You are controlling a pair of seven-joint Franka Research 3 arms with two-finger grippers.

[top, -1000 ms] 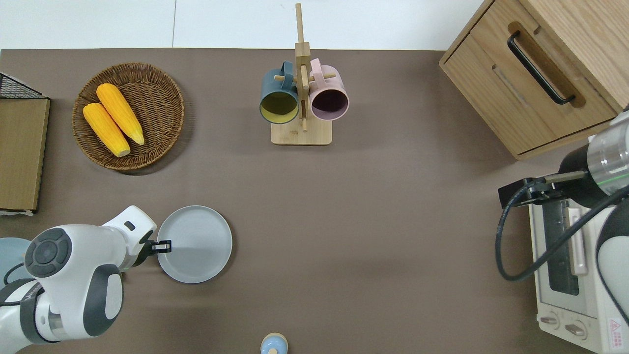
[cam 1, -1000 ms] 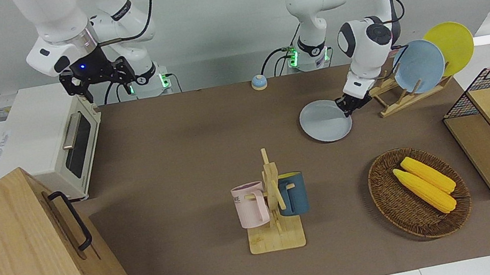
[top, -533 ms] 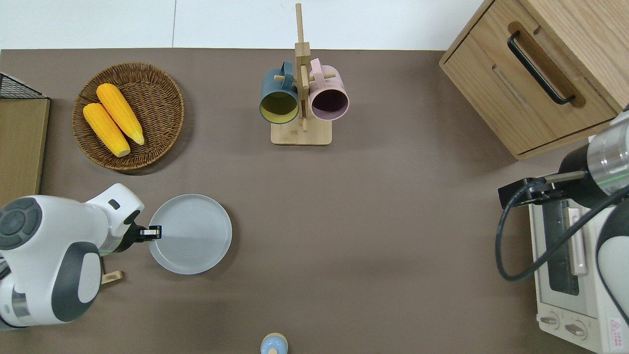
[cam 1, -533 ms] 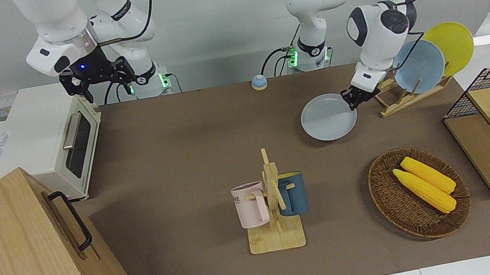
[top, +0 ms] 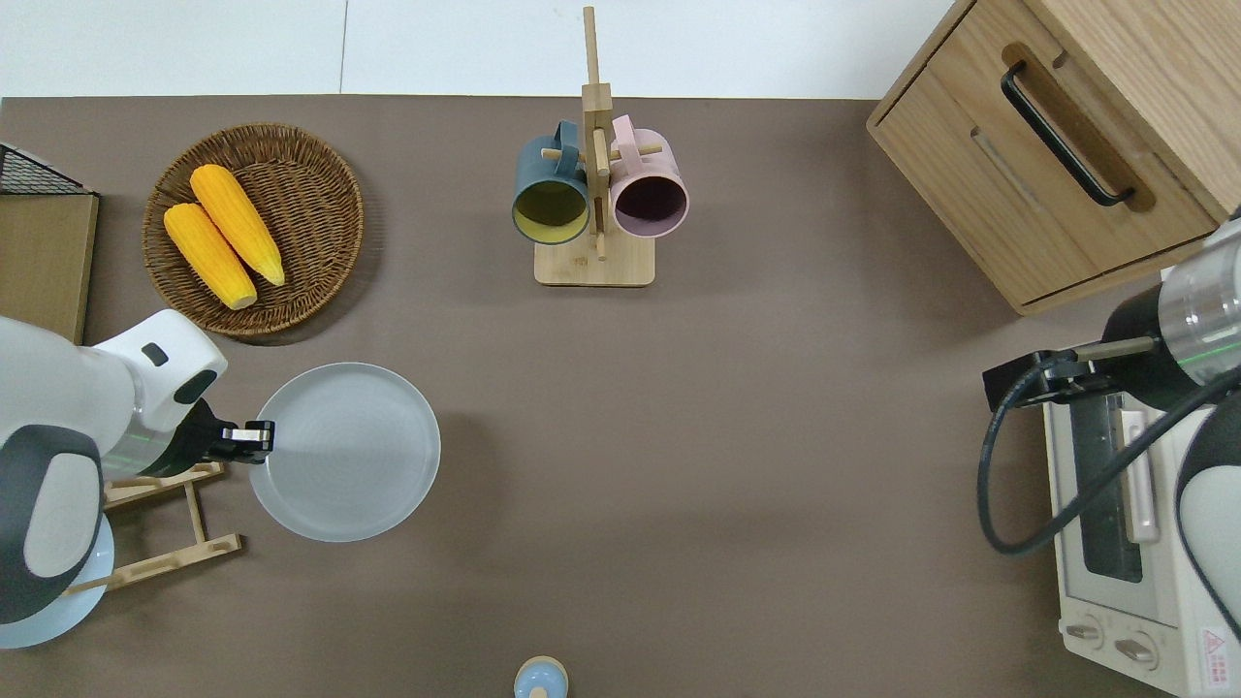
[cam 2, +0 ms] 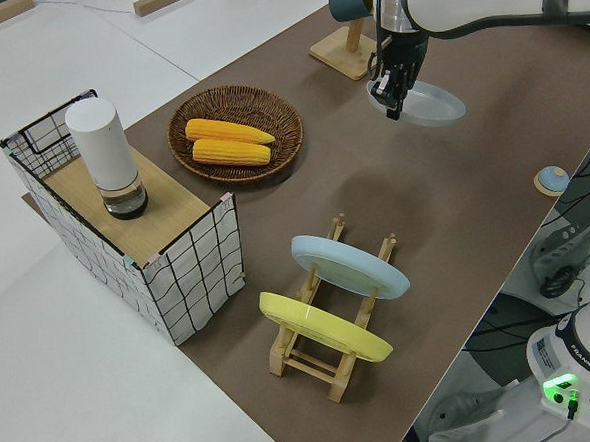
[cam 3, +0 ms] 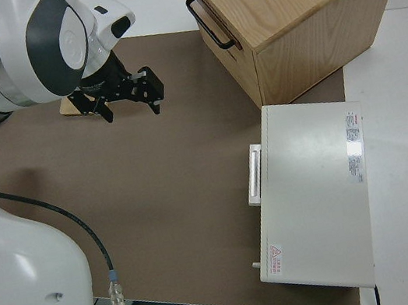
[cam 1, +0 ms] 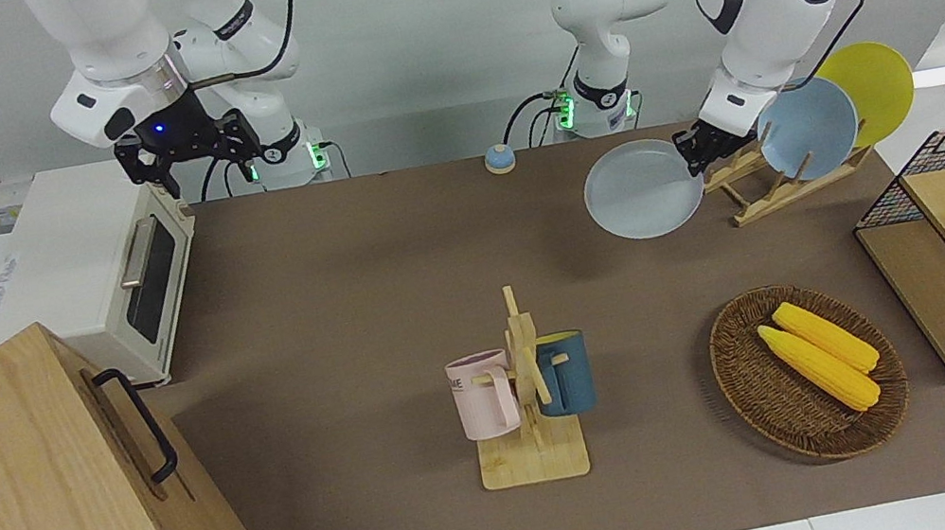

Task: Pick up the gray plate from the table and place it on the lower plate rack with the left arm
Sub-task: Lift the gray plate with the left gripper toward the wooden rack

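Now, front view: my left arm's black two-finger gripper [cam 1: 693,155] is clamped on the rim of the round pale gray plate [cam 1: 642,189], which has risen clear of the matte brown table [cam 1: 359,274] since a second ago.

Overhead: plate hangs level beside the light-wood peg rack [top: 165,519].

Left side: rack's end slots look free; carry and tilting remain, I judge.

Right arm parked.

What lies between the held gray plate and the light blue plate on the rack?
In the front view, only the left claw, shut on the gray plate's rim, and bare pegs of the plate rack separate it from the light blue plate.
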